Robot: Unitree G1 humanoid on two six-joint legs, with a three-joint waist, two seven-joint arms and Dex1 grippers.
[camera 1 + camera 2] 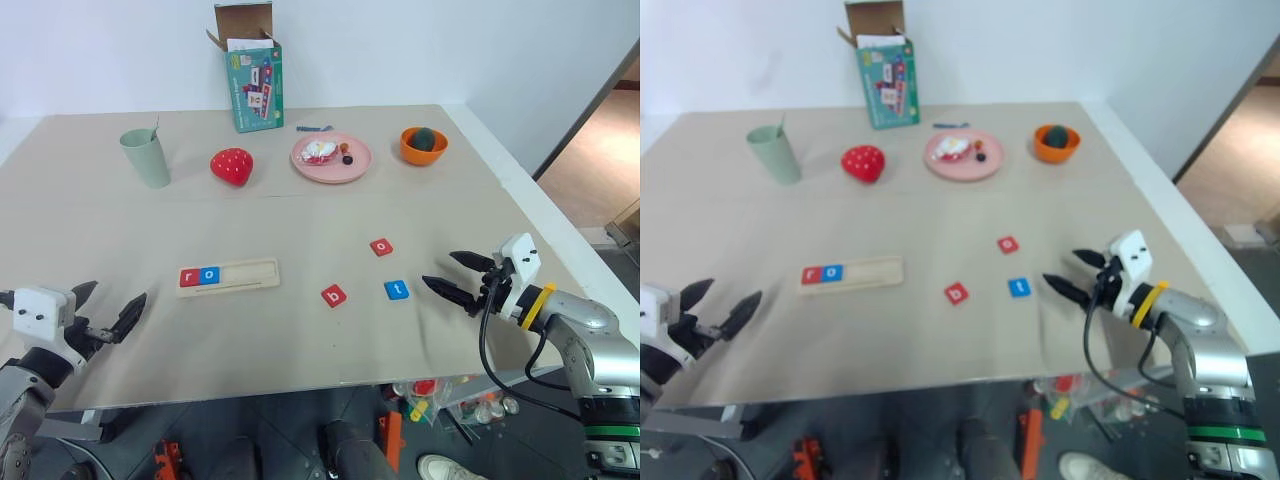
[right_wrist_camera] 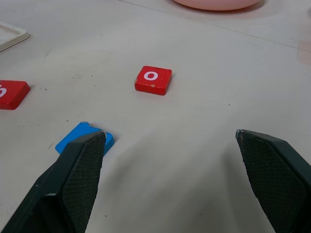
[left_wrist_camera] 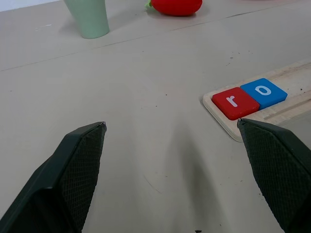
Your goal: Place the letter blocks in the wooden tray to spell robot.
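One worktop point(image 1: 300, 330), beige. One wooden tray point(image 1: 245, 275) near left-centre, holding two letter blocks at left end: red r point(image 1: 189, 277), blue o point(image 1: 209, 275), touching. Three loose blocks right of tray: red b point(image 1: 334, 295), blue t point(image 1: 396, 290), red o point(image 1: 381, 247). Left tool point(image 1: 108, 310) wide open, empty, beside tray's left end. Right tool point(image 1: 447, 274) wide open, empty, just beside blue t.

Bare table point(image 1: 300, 220) separates wooden tray point(image 1: 245, 275) from loose blocks point(image 1: 334, 295)

A lab-like room: paper-covered table point(image 1: 300, 220) against bare white wall point(image 1: 400, 40).
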